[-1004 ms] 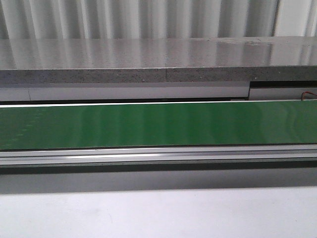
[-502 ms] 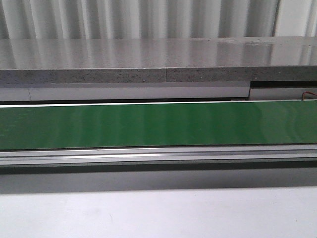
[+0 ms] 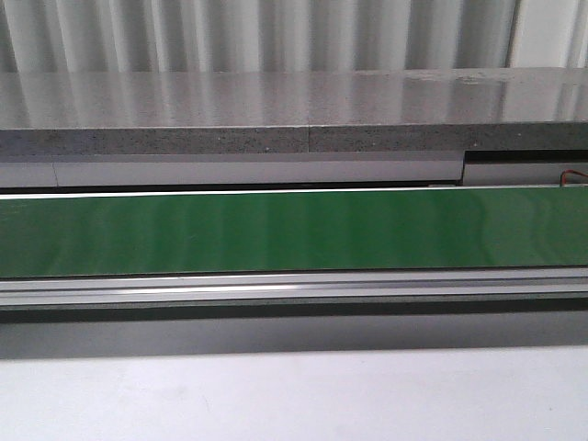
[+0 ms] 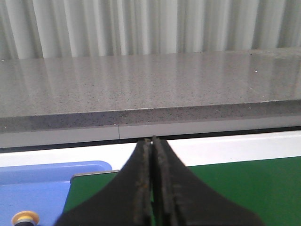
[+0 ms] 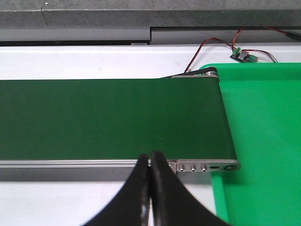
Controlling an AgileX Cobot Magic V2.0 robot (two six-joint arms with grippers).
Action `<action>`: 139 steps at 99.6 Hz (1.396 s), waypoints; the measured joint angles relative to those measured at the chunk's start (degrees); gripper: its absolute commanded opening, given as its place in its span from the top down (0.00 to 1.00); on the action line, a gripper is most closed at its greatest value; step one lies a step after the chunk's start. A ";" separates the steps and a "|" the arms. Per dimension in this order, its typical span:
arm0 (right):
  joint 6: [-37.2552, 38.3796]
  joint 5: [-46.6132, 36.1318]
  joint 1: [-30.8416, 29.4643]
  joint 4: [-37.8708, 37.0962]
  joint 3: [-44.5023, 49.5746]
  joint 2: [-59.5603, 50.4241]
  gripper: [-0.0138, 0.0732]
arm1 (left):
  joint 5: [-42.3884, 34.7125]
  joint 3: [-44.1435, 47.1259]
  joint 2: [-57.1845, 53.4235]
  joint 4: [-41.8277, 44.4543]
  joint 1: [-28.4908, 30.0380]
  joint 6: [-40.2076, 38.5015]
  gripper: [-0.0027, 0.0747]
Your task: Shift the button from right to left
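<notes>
The button (image 4: 25, 218) shows only its round orange-yellow cap, sitting in the blue tray (image 4: 42, 183) at the green belt's (image 4: 244, 183) left end. Left end effector (image 4: 151, 188) is closed, empty. Right end effector (image 5: 150, 188) is likewise closed, over the belt's near edge.

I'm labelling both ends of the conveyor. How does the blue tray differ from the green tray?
The blue tray is pale blue and sits at the left gripper's end; the green tray is bright green, at the right gripper's end. A yellow-capped button shows in the blue tray; no button shows in the green one. Both adjoin the belt.
</notes>
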 measured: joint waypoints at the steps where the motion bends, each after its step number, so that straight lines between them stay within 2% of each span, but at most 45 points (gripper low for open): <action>1: 0.00 0.00 0.00 0.00 0.00 0.00 0.92 | 0.00 0.46 -0.62 0.00 0.00 0.01 0.99; 36: 0.00 0.00 0.00 0.00 0.00 0.00 0.92 | 0.70 9.31 -15.98 1.41 0.00 -0.39 0.99; 77: 0.00 0.00 0.00 0.00 0.00 0.00 0.92 | 1.12 11.82 -15.99 2.73 2.81 -0.43 0.99; 139: 0.00 0.00 0.00 0.00 0.00 0.00 0.92 | -0.03 11.82 -15.99 2.73 2.91 -0.52 0.99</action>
